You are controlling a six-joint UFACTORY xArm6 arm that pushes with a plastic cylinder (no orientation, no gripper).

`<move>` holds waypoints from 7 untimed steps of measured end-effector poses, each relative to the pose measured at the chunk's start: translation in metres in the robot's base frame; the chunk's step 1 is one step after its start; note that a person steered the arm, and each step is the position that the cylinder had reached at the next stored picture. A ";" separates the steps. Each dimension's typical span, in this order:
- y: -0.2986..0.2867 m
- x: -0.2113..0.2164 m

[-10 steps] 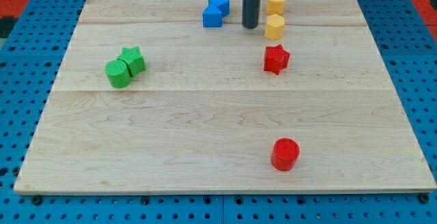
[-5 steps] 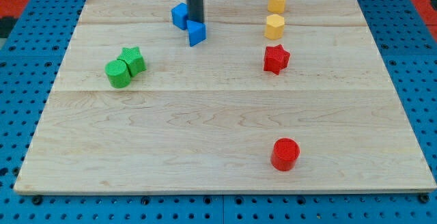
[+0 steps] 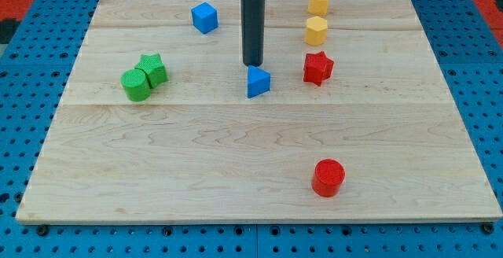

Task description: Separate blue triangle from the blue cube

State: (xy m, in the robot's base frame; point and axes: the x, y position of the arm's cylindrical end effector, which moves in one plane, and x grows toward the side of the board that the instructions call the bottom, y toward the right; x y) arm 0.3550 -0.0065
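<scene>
The wooden board (image 3: 259,156) is lying flat on a blue base full of little holes (image 3: 23,234), and that base is getting cut off at every edge of the view. The board is pale and smooth, with long grain lines running across it.

Closest to the view's bottom, a red round block (image 3: 328,177) is sitting by itself. It is looking like a short, fat drum.

Farther up, at the view's left, a green round block (image 3: 136,85) and a green star (image 3: 153,69) are touching each other.

In the middle, the blue triangle (image 3: 258,82) is sitting with its point up. My tip (image 3: 252,64) is resting just above it in the view, right at its top edge, and I cannot tell if the two are really touching. My rod is plain, dark and straight, with nothing to open or close, and it is not holding anything. Its top is joined to the end of my arm, which is getting cut off by the view's top edge.

A red star (image 3: 317,68) is sitting near the triangle, at its right.

Farther back, a yellow block (image 3: 316,31) is sitting above the red star, and another yellow block (image 3: 318,1) is behind it. The nearer one is six-sided, and the other's shape is hard to make out.

The blue cube (image 3: 204,17) is sitting near the view's top, left of my rod and well apart from the triangle.
</scene>
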 end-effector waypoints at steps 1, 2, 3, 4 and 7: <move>-0.036 0.041; 0.020 0.067; 0.020 0.066; 0.032 0.034; 0.062 0.059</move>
State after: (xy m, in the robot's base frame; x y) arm 0.4139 0.0559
